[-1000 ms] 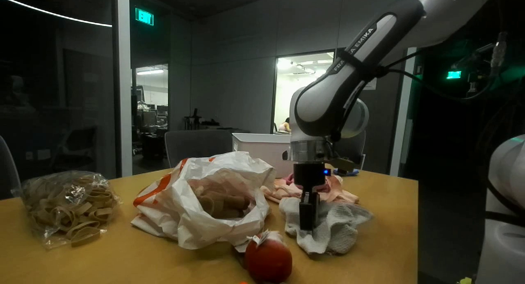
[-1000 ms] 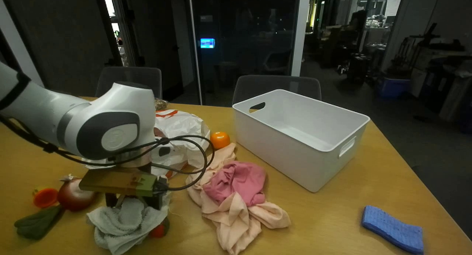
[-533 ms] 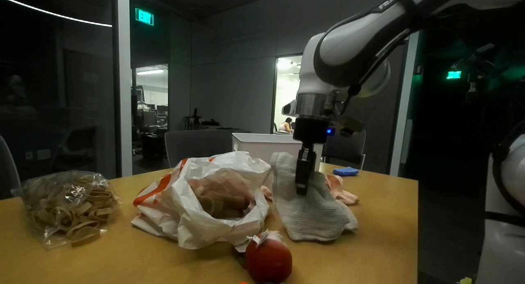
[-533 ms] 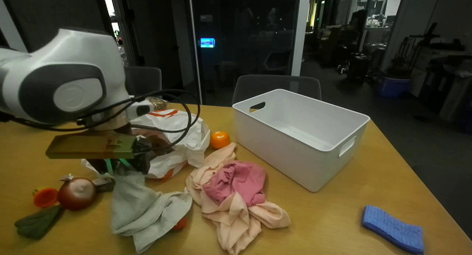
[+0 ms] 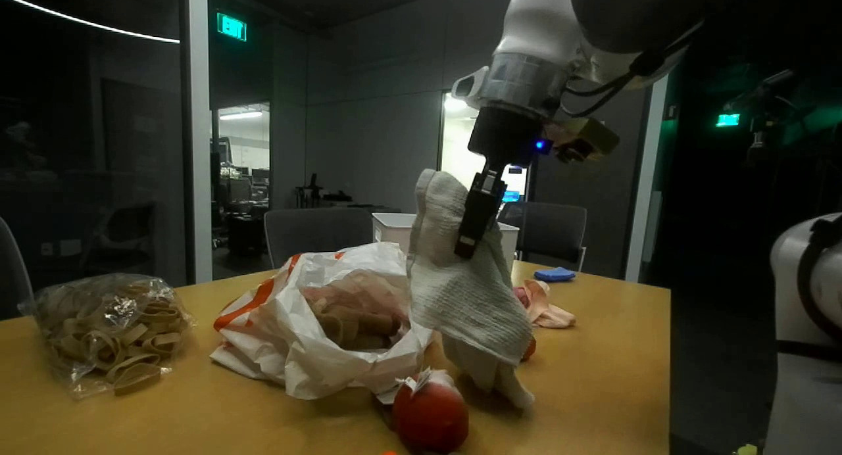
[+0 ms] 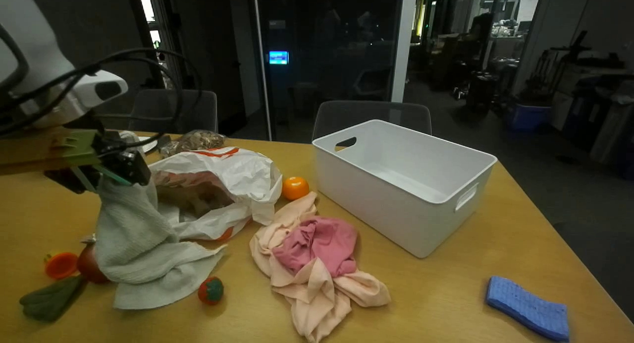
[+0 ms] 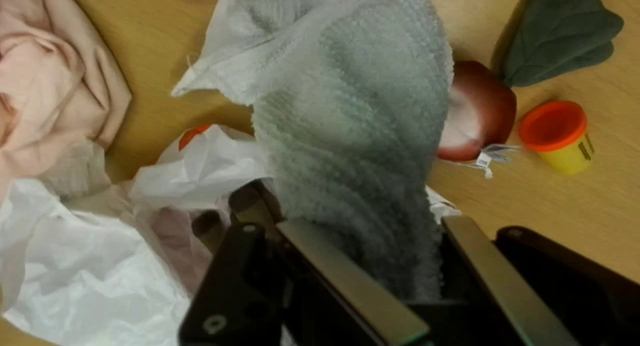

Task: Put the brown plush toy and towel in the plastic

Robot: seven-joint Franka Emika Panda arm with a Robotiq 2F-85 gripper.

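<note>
My gripper [image 5: 468, 241] is shut on the grey-white towel [image 5: 454, 297] and holds it up beside the bag. The towel hangs down from the fingers, also in the exterior view [image 6: 138, 244] and the wrist view [image 7: 350, 101]. Its lower end touches the table. The white plastic bag [image 5: 263, 356] with orange print lies with its mouth open, to the gripper's left there. The brown plush toy [image 5: 358, 327] lies inside the bag, partly hidden by its folds. The toy also shows in the wrist view [image 7: 250, 203].
A white bin [image 6: 376, 204] stands on the table near a peach and pink cloth [image 6: 317, 244]. A red onion [image 5: 431, 415] sits in front of the bag. A strawberry [image 6: 211, 290], an orange [image 6: 295, 188], a tub [image 7: 555, 131] and a blue sponge [image 6: 527, 308] lie around.
My gripper has risen from the table with the towel in it, tilted, and moved closer to the bag's mouth. The strawberry beneath the towel is now uncovered. The bag and toy have not moved.
</note>
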